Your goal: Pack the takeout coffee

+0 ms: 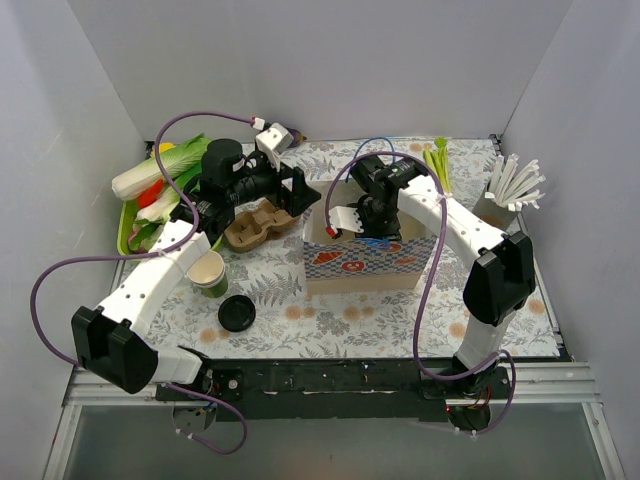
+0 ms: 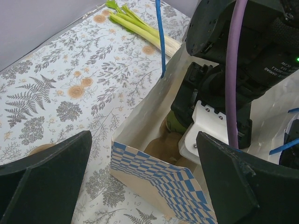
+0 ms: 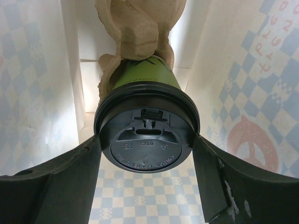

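Nearest the arm bases, a loose lid (image 1: 237, 314) lies flat on the floral surface (image 1: 330, 325). Just behind it stand the stacked cups (image 1: 208, 272), lidless, right beside the left forearm. Centre stage, the bag (image 1: 365, 262), blue-checked with red prints, stands open-topped, and the right arm reaches down into it from the far side. Down there the right tool (image 3: 147, 142) is clamped on the coffee (image 3: 146, 77), a finger pressed to each side of its black lid, the lid facing the wrist camera and the green wall running away behind. The coffee is inside the bag, its far end tucked against a moulded pulp insert (image 3: 135, 32), with checked bag walls on both sides. The left tool (image 2: 144, 137) hangs by the bag's far left corner, fingers wide apart, holding nothing. Left of the bag, a pulp carrier (image 1: 262, 224) sits on the surface just beside the left wrist. Farther left, a green tray (image 1: 122, 238) is heaped with vegetables (image 1: 160, 185). At the back, leeks (image 1: 438, 165) lie near the bag's far right, and white sticks (image 1: 518, 180) fan out of a holder (image 1: 492, 208) in the far right corner.
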Available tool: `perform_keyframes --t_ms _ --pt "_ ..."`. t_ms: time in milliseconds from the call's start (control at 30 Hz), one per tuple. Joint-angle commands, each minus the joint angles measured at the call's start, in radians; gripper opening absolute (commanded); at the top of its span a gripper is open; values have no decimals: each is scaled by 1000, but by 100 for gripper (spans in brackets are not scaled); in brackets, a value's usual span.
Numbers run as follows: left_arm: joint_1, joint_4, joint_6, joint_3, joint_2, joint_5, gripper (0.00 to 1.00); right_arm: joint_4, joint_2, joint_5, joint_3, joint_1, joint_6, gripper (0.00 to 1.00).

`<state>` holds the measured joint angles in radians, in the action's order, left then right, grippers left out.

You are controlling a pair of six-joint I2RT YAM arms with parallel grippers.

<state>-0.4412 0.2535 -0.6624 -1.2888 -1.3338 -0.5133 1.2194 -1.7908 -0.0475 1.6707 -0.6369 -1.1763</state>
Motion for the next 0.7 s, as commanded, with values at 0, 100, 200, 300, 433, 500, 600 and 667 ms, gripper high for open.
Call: perform_keyframes --t_ms 0,100,200,300,433,500,600,667 --pt "4 -10 6 -50 27 -21 96 88 -7 -31 -34 -7 41 39" --pt "4 -3 12 -55 28 -22 96 89 -2 -35 -34 -9 50 40" --pt "2 1 15 -58 31 -22 97 85 2 -40 -34 -10 58 40" --pt "-1 9 26 -61 33 -21 97 80 10 -45 -37 -10 64 41" --pt "-5 20 46 -67 35 -1 98 66 22 -49 -58 -10 75 42" --pt "-7 27 55 -72 35 7 98 61 30 -54 -68 -10 76 43" --pt "-10 35 64 -79 35 12 98 51 37 -52 -72 -10 81 44" --pt "-11 41 72 -83 35 13 98 48 41 -52 -74 -10 83 45"
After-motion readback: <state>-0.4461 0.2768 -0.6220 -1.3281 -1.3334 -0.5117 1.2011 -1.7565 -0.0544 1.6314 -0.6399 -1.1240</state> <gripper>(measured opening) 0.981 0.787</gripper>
